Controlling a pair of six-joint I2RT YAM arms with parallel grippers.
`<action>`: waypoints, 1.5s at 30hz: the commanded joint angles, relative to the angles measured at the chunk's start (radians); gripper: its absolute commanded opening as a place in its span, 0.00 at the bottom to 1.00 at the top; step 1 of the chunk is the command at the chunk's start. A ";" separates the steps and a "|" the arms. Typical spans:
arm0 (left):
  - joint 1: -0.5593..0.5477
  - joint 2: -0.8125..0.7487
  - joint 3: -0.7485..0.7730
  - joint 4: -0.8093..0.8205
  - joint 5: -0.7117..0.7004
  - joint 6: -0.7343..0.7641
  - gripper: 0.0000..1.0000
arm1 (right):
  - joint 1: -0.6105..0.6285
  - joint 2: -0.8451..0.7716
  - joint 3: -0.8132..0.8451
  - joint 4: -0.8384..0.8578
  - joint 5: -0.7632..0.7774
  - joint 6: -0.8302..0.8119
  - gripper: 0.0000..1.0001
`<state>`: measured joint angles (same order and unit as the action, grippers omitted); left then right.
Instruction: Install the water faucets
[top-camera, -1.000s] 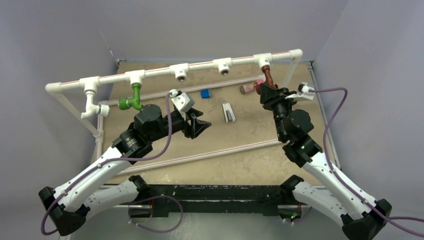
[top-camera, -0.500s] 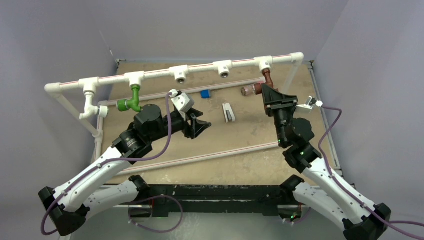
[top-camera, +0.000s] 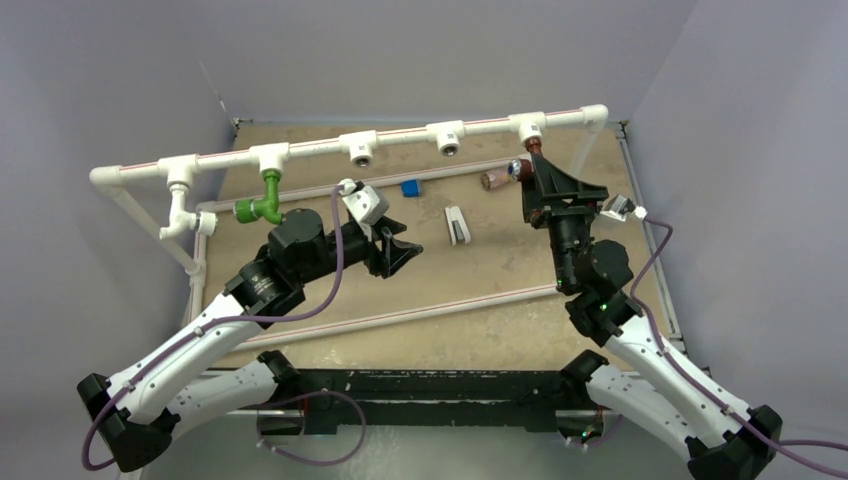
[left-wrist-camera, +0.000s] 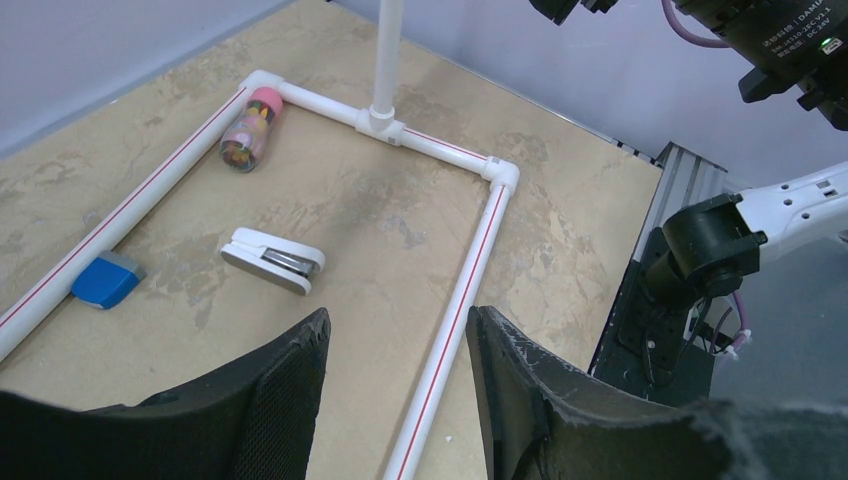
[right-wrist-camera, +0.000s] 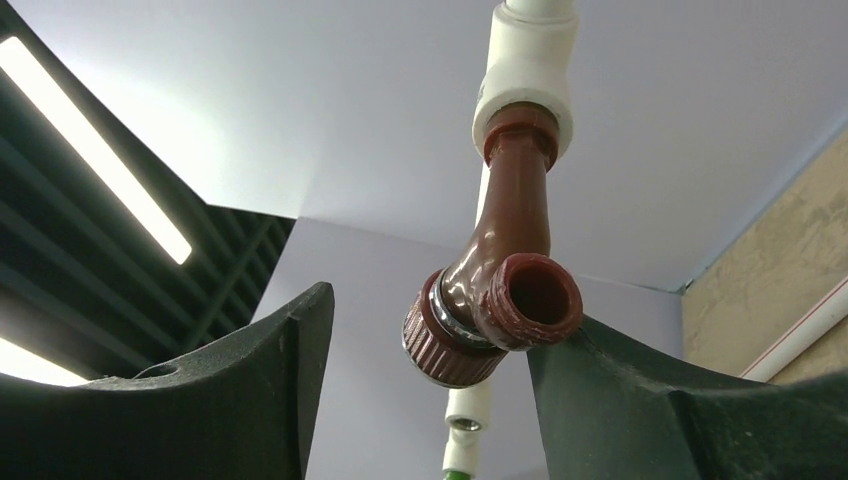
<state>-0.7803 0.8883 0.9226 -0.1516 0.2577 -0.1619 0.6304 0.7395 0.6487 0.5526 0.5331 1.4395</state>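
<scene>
Seen from above, the black right gripper (top-camera: 558, 182) hides most of the reddish-brown elbow-shaped plastic faucet (top-camera: 531, 148); the right wrist picture's top edge cuts off the white pipe fitting (right-wrist-camera: 525, 70)

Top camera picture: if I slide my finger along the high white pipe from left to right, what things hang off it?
white faucet → green faucet → empty white fitting → second empty white fitting → reddish-brown faucet
</scene>
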 joint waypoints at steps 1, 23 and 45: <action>-0.002 0.004 0.010 0.015 0.011 0.005 0.51 | 0.006 -0.028 0.030 0.159 0.020 0.055 0.70; -0.002 -0.003 0.012 0.013 0.006 0.009 0.51 | 0.006 -0.032 0.300 -0.485 -0.223 -0.552 0.91; -0.002 0.011 0.021 -0.003 0.004 0.007 0.51 | 0.006 0.047 0.763 -0.956 -0.293 -1.250 0.98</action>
<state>-0.7803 0.9009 0.9226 -0.1612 0.2573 -0.1616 0.6346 0.8192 1.3933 -0.4000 0.1917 0.4294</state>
